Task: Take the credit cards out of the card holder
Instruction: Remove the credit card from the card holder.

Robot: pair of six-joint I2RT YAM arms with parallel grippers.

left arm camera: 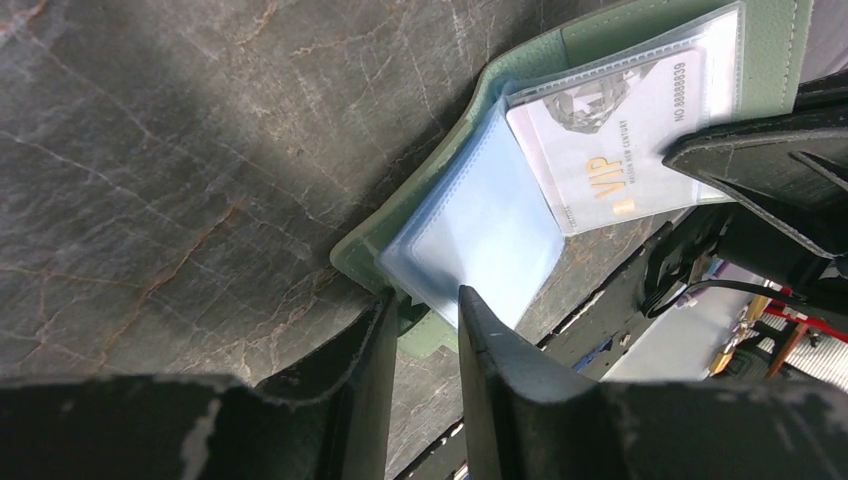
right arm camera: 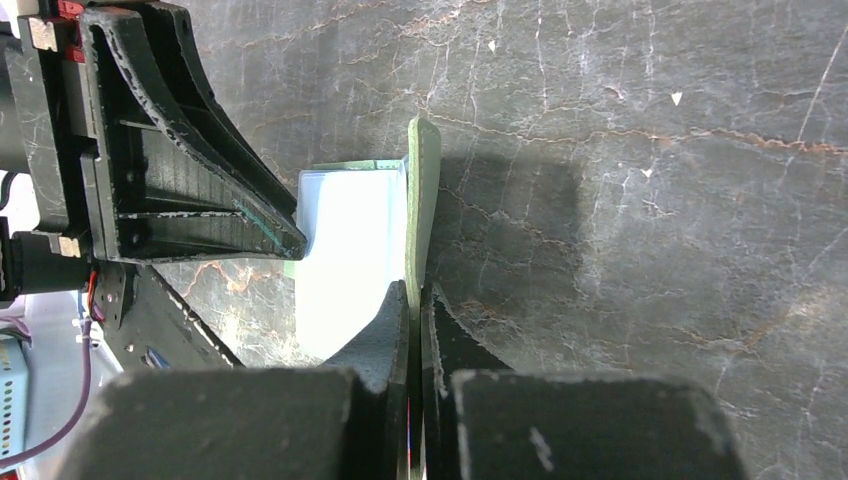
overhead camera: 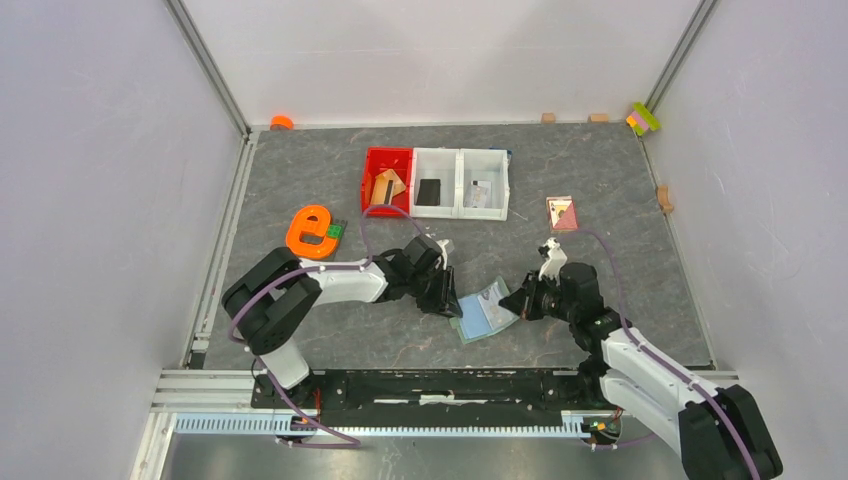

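Right wrist view: card holder (right arm camera: 423,200) flap is pinched by right gripper (right arm camera: 414,288); left gripper (left arm camera: 425,305) fingers are parted narrowly around its corner; 1 VIP card (left arm camera: 610,125) is sleeved inside, out of sight here.

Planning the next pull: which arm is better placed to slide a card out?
Left. The left pincer is open at the clear sleeves; the right pincer is clamped on the card holder's cover.

My top view is evenly lit and sharp. Both wrist views run darker; near fingers (left arm camera: 510,400) look soft, the card holder (right arm camera: 360,240) blows out white and casts a hard shadow.
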